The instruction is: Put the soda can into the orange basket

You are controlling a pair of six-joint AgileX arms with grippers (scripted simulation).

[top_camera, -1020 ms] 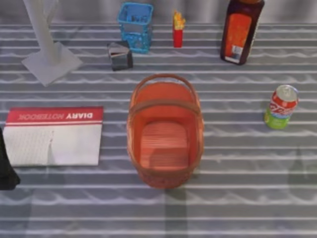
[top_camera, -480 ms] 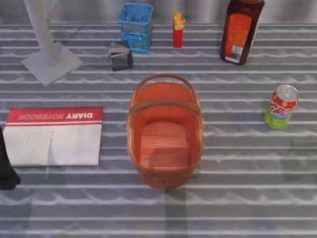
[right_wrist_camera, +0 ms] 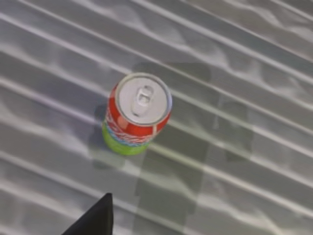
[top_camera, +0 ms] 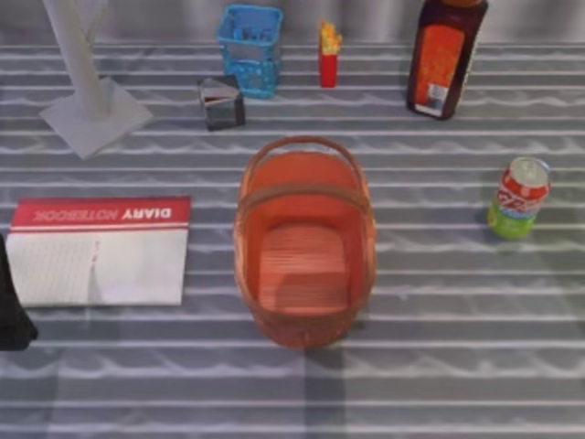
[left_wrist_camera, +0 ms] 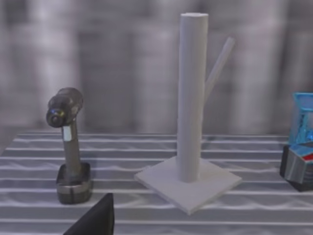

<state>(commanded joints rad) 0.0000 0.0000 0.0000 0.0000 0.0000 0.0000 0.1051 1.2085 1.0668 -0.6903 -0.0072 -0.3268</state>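
The soda can (top_camera: 517,196) stands upright at the table's right side, red and white with a lime-green lower band and a silver top. The orange basket (top_camera: 304,322) sits in the middle, handle arching over its far half, nothing inside. My right gripper (right_wrist_camera: 154,227) hovers above the can (right_wrist_camera: 137,113) and looks down on its top. It is open, and only one dark finger (right_wrist_camera: 97,218) shows. The right arm is outside the top view. My left arm (top_camera: 11,311) is parked at the left edge, its gripper (left_wrist_camera: 156,227) open and holding nothing.
A diary notebook (top_camera: 99,251) lies at the left. Along the back are a white stand (top_camera: 91,105), a small dark box (top_camera: 221,103), a blue crate-like basket (top_camera: 249,48), a small red item (top_camera: 328,57) and a tall dark bottle (top_camera: 445,57). A drill (left_wrist_camera: 70,147) stands beside the stand.
The faint shadow on the table near the right edge, in front of the can, has shifted and faded. The can, the basket and the left arm have not moved.
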